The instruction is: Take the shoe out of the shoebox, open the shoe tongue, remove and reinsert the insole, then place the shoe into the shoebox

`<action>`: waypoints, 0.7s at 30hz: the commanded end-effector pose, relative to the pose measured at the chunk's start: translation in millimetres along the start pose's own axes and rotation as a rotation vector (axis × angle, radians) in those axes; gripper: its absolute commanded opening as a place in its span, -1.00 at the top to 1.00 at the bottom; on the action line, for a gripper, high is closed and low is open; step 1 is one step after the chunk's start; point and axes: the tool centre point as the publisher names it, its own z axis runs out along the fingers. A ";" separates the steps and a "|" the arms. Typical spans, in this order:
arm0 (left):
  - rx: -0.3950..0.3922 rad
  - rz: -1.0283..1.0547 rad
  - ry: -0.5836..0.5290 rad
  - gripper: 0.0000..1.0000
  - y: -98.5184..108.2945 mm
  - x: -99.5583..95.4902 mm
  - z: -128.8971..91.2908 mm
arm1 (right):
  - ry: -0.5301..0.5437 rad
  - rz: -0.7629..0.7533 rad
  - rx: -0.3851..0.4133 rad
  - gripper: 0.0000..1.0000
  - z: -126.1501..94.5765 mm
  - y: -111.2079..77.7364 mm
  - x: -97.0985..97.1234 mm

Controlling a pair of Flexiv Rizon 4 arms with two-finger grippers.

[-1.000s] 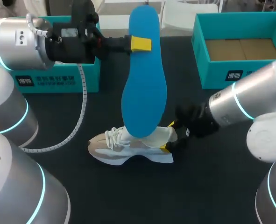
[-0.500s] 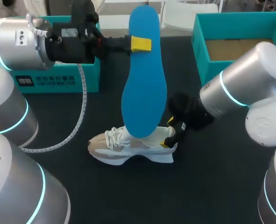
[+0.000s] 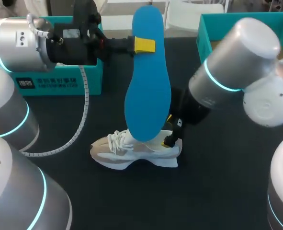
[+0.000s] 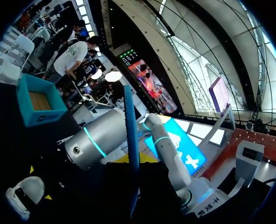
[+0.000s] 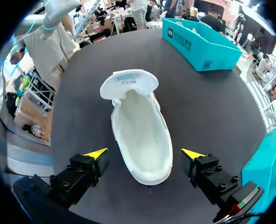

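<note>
Shoe (image 3: 131,153): worktop (image 3: 218,191) centre, heel at 3 o'clock between wide right fingers (image 5: 193,154). Insole (image 3: 148,76): upright at 12 o'clock, pinched in left fingers (image 3: 144,45). Risk: ungripped shoe may slide and insole buckle on reinsertion.

Black table (image 3: 218,191) under everything, and the pale shoe (image 3: 131,155) sat upright on its sole out in the open! Well apart from the shoe, a teal box (image 3: 60,81) stood beyond its toe end, and an open teal shoebox (image 3: 218,72) beyond its heel end, brown floor showing.
</note>
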 end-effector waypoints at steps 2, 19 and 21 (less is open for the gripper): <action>0.001 0.000 0.000 1.00 0.3 -0.9 1.6 | -0.010 -0.005 0.160 -1.00 11.1 3.5 -2.0; 0.001 0.000 0.000 1.00 0.3 -0.9 1.6 | -0.017 0.029 0.125 -1.00 13.1 -2.9 -4.5; 0.001 0.000 0.000 1.00 0.3 -0.9 1.6 | -0.017 0.029 0.125 -1.00 13.1 -2.9 -4.5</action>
